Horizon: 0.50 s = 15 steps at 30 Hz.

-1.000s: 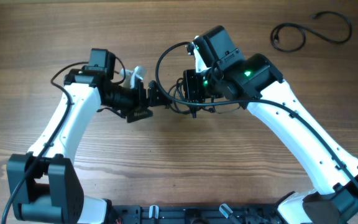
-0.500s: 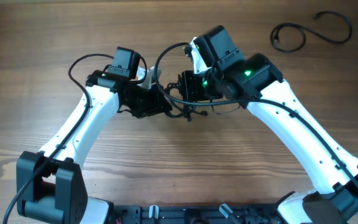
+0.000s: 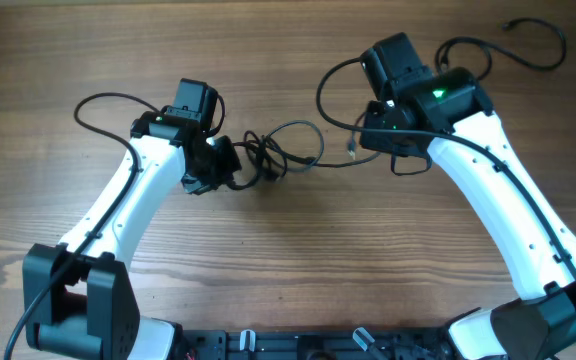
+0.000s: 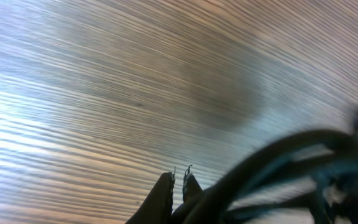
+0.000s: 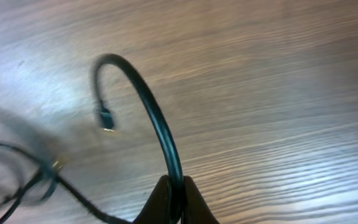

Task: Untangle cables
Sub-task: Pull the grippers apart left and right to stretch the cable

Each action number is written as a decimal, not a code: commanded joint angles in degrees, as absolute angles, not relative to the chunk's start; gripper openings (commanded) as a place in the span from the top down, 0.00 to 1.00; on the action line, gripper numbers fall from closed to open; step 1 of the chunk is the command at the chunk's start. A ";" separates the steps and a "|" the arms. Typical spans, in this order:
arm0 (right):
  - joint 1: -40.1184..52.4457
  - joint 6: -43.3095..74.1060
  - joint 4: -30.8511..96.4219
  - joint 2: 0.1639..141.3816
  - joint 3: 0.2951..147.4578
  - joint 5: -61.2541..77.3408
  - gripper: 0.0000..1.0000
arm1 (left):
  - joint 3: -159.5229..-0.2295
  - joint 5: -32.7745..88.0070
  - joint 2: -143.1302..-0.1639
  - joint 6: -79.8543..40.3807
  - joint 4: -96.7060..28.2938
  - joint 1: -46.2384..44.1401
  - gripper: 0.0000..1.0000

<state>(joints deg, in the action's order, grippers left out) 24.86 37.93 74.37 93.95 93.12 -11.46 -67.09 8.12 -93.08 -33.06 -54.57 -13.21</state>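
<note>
- My left claw (image 3: 230, 166) sits at the middle of the table (image 3: 298, 260), jaws together on the edge of the knot (image 3: 260, 160).
- Its wrist view is blurred: the fingertips (image 4: 169, 182) are nearly touching, and dark cords (image 4: 278, 158) leave from just beside them.
- My right claw (image 3: 365, 140) is up and to the right, well apart from the left one.
- It is clamped on one cord (image 5: 160, 118), which arches up from the fingers and ends in a small plug (image 5: 106, 120) hanging above the wood.
- A slack loop (image 3: 298, 140) runs between the knot and the right claw.
- A separate cable (image 3: 540, 66) lies at the far right corner, partly hidden by the right arm.
</note>
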 commanded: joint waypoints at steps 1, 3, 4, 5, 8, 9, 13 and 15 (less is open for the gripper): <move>23.27 39.68 74.15 93.97 93.73 -15.59 0.96 | -67.51 0.64 -92.60 -36.67 -55.13 -11.73 0.96; 23.27 37.65 72.90 93.97 93.73 -13.02 0.96 | -67.51 1.50 -92.60 -36.29 -55.13 -11.88 0.96; 23.18 39.79 72.97 93.97 93.73 -14.46 0.96 | -67.51 1.65 -92.60 -36.32 -55.13 -11.88 0.95; 23.14 42.11 73.25 93.97 93.73 -15.99 0.96 | -67.51 1.65 -92.60 -36.42 -55.13 -11.88 0.89; 23.11 43.46 73.32 93.97 93.73 -16.16 0.96 | -67.51 2.61 -92.60 -36.49 -55.35 -11.88 0.80; 23.11 43.16 73.19 93.97 93.73 -15.27 0.96 | -67.51 4.38 -92.60 -36.47 -55.35 -11.88 0.80; 22.57 35.53 69.14 93.95 93.73 -6.66 0.96 | -67.51 9.50 -92.60 -31.77 -55.20 -12.25 0.88; 21.67 36.18 69.28 93.71 94.54 -6.68 0.96 | -67.44 9.15 -92.60 -31.79 -55.88 -12.25 0.88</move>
